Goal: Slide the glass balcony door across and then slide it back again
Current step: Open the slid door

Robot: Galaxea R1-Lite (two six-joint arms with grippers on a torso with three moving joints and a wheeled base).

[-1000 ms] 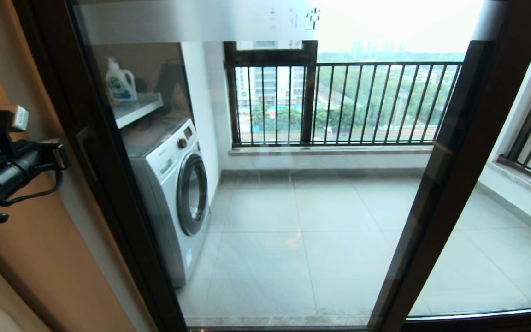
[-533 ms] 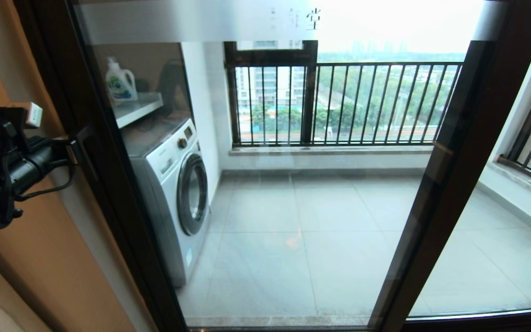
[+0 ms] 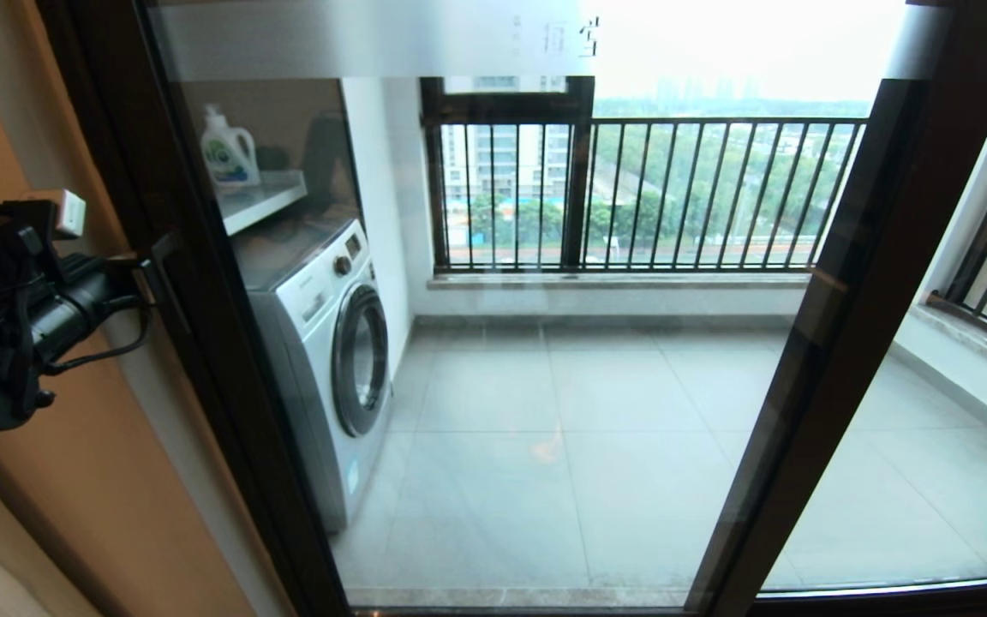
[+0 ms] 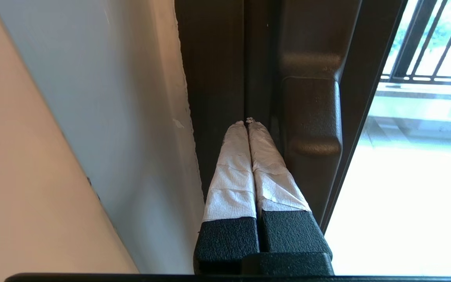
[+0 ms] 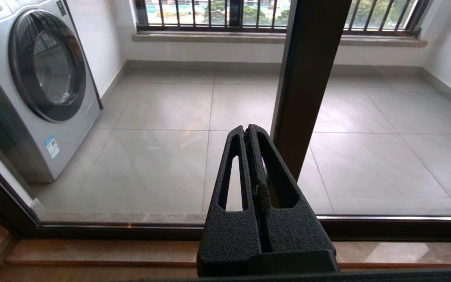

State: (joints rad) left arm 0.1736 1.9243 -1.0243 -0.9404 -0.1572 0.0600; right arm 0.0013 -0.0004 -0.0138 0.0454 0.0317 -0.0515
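Left tool [image 4: 248,122], pressed together, has reached the glass balcony door [image 3: 493,360] handle [image 4: 311,113].

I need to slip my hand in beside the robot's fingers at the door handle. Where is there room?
Crowded at the handle: the shut left gripper is wedged into the door-frame channel beside it. Free room lies along the pale wall beside the frame, and in front of the glass balcony door.

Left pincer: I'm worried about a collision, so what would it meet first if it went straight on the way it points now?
Probably the glass balcony door: the shut left pincer points at its dark frame channel beside the handle, seemingly at or almost at contact.
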